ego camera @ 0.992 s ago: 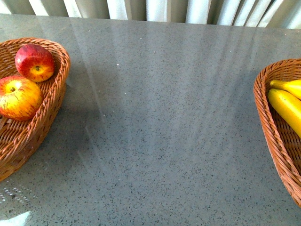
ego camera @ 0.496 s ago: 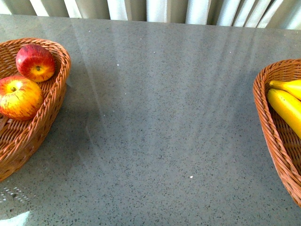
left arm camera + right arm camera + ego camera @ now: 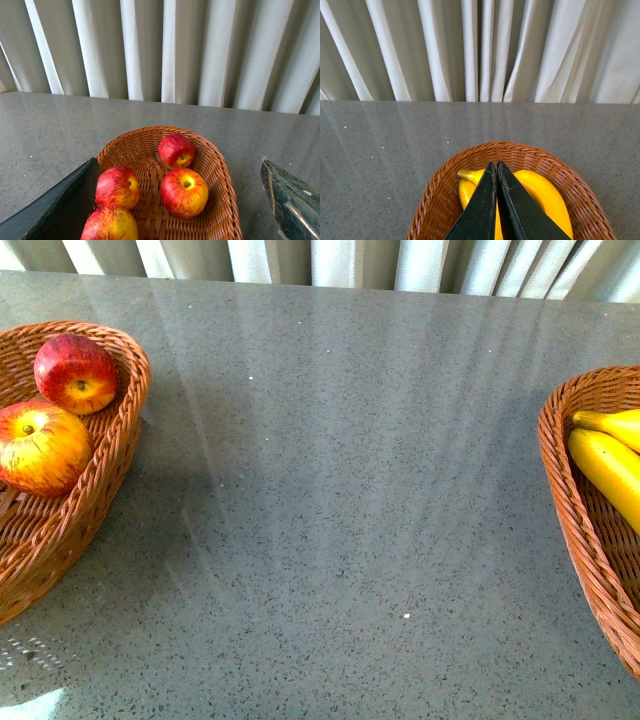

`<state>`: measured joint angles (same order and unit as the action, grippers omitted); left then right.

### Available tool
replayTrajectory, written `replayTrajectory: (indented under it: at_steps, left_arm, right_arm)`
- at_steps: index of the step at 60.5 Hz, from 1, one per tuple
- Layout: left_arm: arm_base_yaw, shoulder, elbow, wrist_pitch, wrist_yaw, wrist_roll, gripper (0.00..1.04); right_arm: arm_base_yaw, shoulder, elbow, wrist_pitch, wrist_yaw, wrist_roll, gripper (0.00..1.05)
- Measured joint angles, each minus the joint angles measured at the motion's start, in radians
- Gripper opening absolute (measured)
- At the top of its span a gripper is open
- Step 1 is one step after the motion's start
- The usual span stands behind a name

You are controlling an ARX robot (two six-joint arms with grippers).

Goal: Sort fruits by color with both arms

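In the front view, two red apples with yellow patches lie in the left wicker basket. Yellow bananas lie in the right wicker basket. Neither arm shows there. In the left wrist view, my left gripper is open and empty above the basket, which holds several apples. In the right wrist view, my right gripper is shut and empty above the bananas in their basket.
The grey speckled table runs between the two baskets. Pale curtains hang behind the table's far edge and fill the background of both wrist views.
Nothing has visibly moved.
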<state>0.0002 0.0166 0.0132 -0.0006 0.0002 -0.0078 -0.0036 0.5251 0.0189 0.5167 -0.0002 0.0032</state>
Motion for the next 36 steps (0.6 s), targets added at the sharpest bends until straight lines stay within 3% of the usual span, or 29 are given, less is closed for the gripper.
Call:
replayTrajectory:
  at_steps: [36]
  left_arm:
    - [0.000,0.000,0.000,0.000,0.000,0.000,0.96]
  right_arm:
    - [0.000,-0.276,0.000,-0.266,0.000,0.000,0.02]
